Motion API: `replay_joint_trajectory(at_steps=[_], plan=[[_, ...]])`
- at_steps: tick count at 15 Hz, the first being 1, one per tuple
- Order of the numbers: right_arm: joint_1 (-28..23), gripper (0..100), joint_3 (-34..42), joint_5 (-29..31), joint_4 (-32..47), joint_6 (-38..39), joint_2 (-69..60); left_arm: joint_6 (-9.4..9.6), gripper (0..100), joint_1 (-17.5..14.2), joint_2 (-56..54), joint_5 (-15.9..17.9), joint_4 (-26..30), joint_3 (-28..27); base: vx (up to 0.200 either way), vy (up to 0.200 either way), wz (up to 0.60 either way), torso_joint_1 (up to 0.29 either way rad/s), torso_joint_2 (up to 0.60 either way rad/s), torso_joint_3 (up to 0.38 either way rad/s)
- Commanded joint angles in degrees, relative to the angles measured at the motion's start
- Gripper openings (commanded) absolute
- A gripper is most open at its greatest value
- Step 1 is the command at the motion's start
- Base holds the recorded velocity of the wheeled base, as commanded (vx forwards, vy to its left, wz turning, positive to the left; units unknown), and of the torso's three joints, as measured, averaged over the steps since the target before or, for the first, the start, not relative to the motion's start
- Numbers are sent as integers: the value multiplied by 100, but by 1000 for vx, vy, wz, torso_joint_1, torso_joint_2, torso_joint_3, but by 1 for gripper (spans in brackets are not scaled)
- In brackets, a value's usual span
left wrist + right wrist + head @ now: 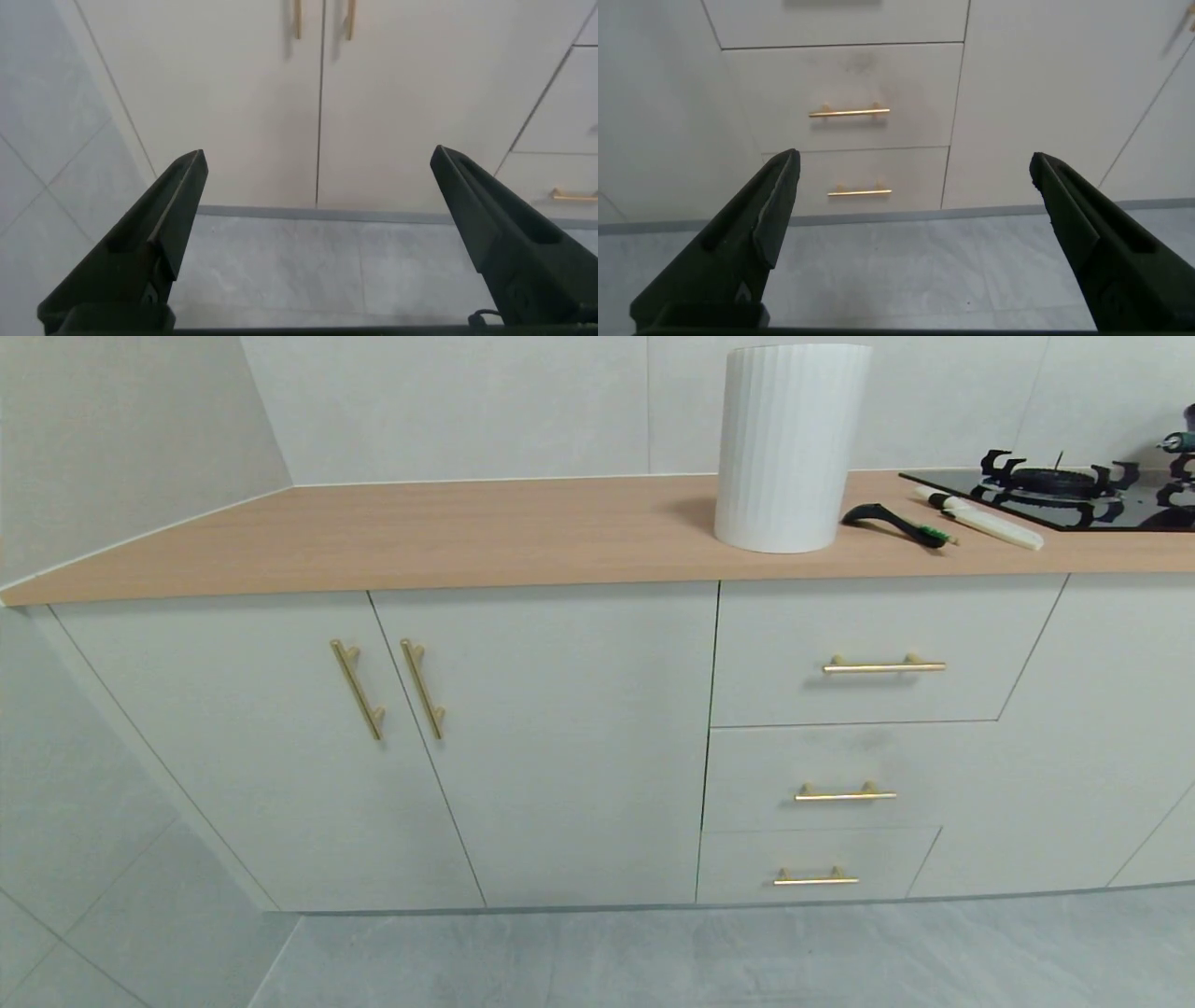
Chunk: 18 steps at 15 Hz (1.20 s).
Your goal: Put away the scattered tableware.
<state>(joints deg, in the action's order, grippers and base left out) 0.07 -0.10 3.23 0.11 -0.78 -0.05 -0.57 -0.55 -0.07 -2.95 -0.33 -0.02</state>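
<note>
On the wooden countertop at the right lie a black utensil with a green tip and a cream-handled utensil, side by side. A tall white ribbed container stands just left of them. My left gripper is open, held low before the double cabinet doors with nothing between its fingers. My right gripper is open too, low in front of the lower drawers, holding nothing.
A black gas hob sits at the far right of the counter. Three drawers with gold bar handles stack under the container; two cabinet doors with gold handles are to their left. Grey tiled floor lies below, a wall at left.
</note>
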Motion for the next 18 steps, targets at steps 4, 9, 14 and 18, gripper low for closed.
replay_joint_trajectory(at_steps=[4,9,14,18], plan=[[-7,100,1,2,-2,-1,5,-4,100,2,7,-4,-2,2,100,0,0,1,1,1],[-7,100,1,2,7,-1,5,-4,100,2,7,-4,-2,2,120,0,0,7,3,0],[-7,100,1,-7,7,25,14,5,100,2,7,-4,-2,2,0,0,0,0,0,0],[-7,100,-69,-42,-46,-36,5,5,100,2,7,-4,-2,2,0,0,0,0,0,0]])
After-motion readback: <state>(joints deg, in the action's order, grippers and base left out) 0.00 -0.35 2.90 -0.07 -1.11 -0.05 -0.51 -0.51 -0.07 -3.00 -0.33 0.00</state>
